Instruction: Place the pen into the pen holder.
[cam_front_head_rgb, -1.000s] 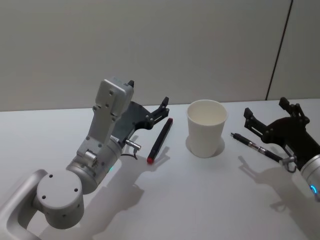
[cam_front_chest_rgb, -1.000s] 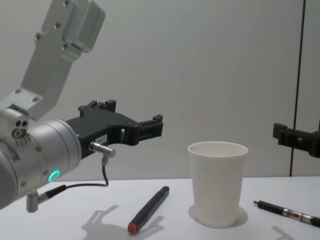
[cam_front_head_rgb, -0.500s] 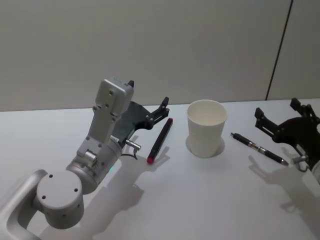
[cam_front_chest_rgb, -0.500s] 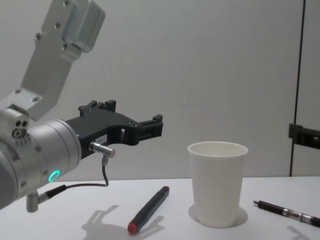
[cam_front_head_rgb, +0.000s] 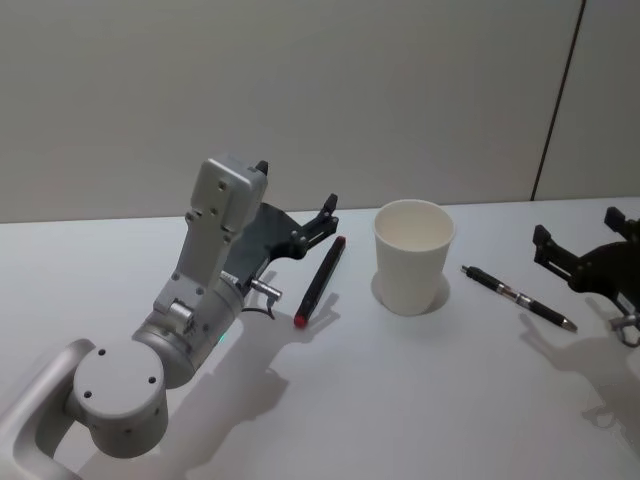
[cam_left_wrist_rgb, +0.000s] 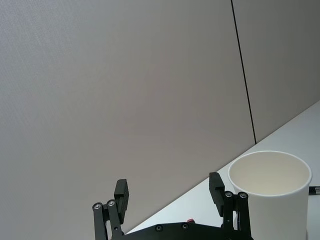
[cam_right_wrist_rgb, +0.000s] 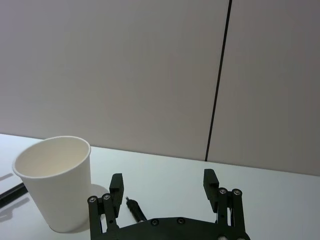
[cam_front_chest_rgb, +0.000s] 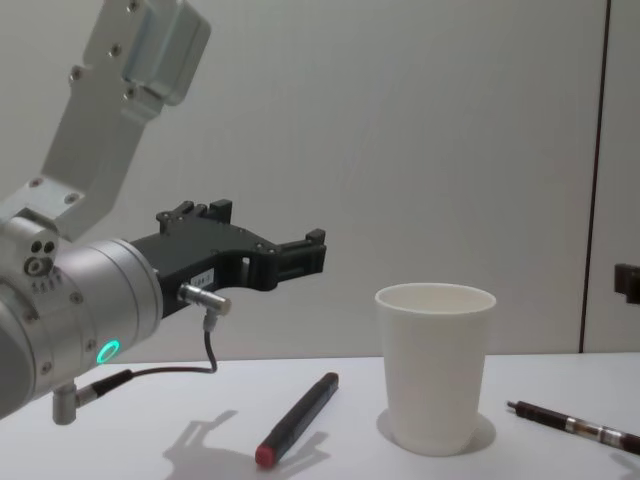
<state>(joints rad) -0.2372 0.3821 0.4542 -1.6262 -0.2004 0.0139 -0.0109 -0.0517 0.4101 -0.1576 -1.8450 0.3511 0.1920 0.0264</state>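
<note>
Right gripper (cam_front_head_rgb: 577, 228), jaws apart; black pen (cam_front_head_rgb: 517, 297) between it and pen holder (cam_front_head_rgb: 413, 258).

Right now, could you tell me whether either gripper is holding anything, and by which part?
Nothing is held: the left gripper and right gripper are both open and empty.

A plain pale grey wall (cam_front_head_rgb: 300, 90) closes the back of the room, split toward the right by a thin dark vertical seam (cam_front_head_rgb: 557, 100). In front of it lies a smooth white table (cam_front_head_rgb: 430, 410), meeting the wall along a straight edge. Soft, blurred shadows lie on the tabletop.
</note>
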